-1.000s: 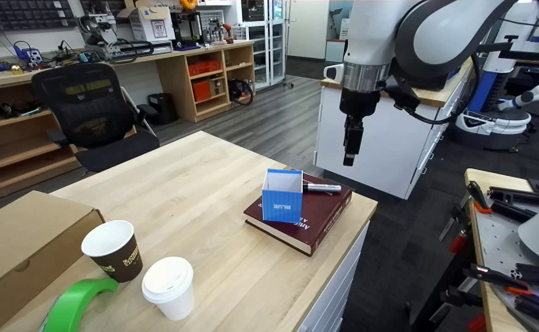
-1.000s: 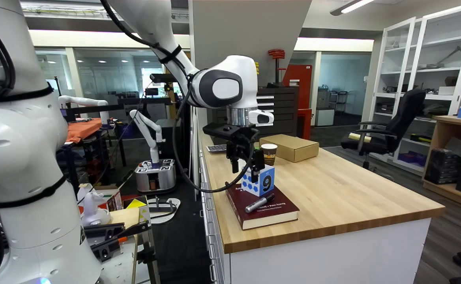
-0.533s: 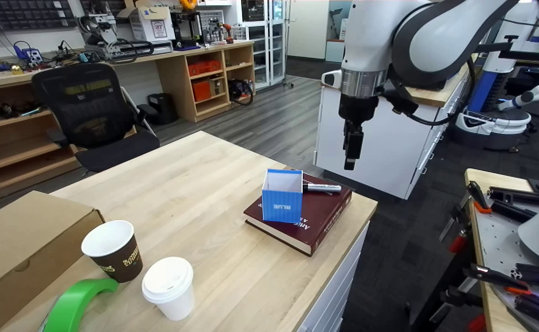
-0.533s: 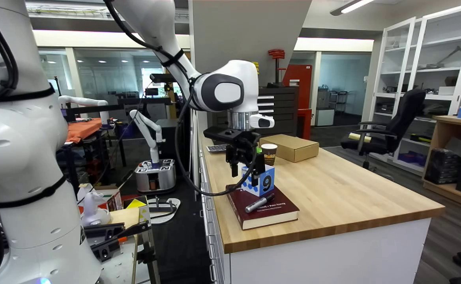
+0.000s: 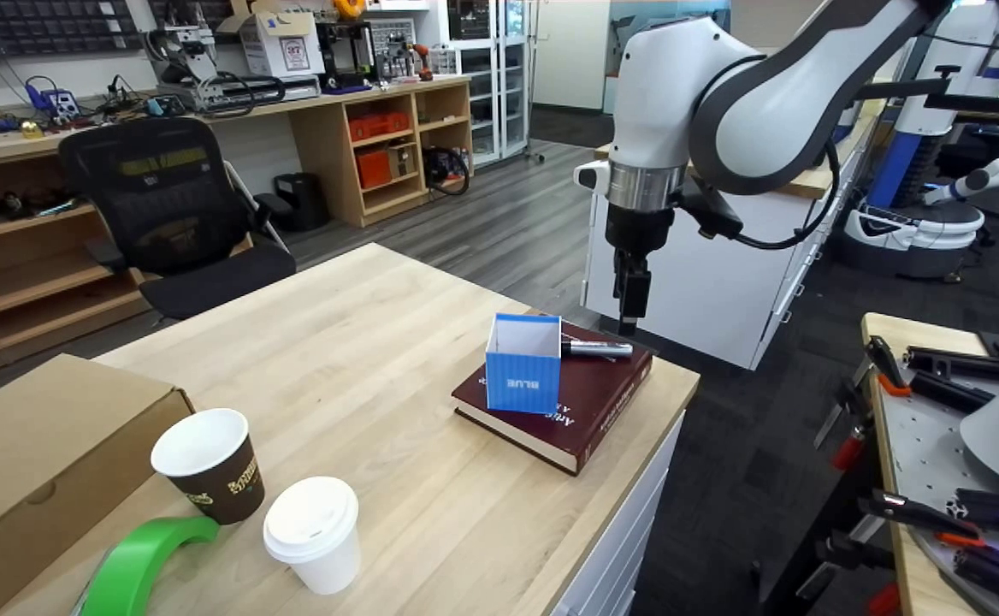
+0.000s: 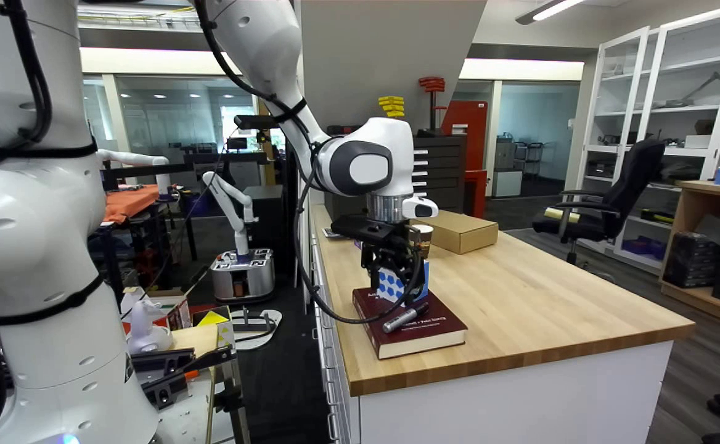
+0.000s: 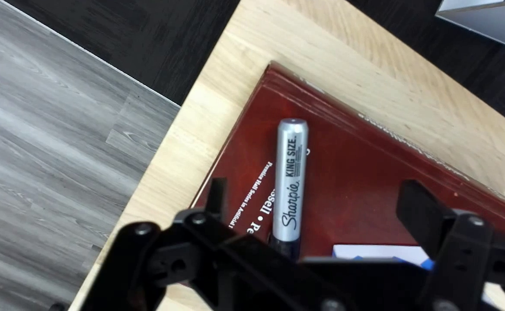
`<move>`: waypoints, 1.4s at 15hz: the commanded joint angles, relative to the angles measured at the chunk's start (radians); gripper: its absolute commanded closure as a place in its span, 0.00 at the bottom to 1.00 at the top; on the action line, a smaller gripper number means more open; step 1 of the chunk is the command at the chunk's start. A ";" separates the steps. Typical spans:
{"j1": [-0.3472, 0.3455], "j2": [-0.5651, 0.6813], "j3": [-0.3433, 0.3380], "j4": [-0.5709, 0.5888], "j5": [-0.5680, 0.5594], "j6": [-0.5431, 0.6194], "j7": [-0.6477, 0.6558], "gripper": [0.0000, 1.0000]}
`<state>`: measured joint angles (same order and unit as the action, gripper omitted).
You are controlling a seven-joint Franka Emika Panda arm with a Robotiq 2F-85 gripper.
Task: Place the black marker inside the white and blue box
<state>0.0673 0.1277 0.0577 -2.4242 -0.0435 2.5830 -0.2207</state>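
The black marker has a silver barrel and black cap. It lies on the dark red book in both exterior views [image 5: 599, 349] [image 6: 402, 318] and the wrist view [image 7: 290, 181]. The white and blue box [image 5: 523, 381] stands upright on the book, open at the top, beside the cap end. It is partly behind the gripper in an exterior view [image 6: 389, 285]; only its edge shows in the wrist view [image 7: 371, 250]. My gripper [image 7: 316, 199] is open and empty above the book, its fingers either side of the marker, which is closer to the left finger [image 7: 216, 196]. The gripper [image 5: 628, 325] is apart from the marker.
The dark red book [image 5: 606, 402] lies near the table's [image 5: 380, 368] corner and edge. A brown cardboard box [image 5: 55, 445], a dark paper cup [image 5: 226, 483], a white lidded cup [image 5: 320, 547] and a green curved object [image 5: 136, 569] stand farther along the table.
My gripper has moved down and toward the book, leftward in an exterior view. It now covers more of the box in an exterior view. The marker, box and book have not moved.
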 commanded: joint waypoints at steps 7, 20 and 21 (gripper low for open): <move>-0.023 0.102 0.011 0.053 -0.010 0.043 -0.082 0.00; -0.059 0.173 0.057 0.046 0.056 0.083 -0.164 0.00; -0.064 0.175 0.059 0.044 0.061 0.089 -0.166 0.14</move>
<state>0.0422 0.2970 0.0895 -2.3685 -0.0116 2.6319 -0.3486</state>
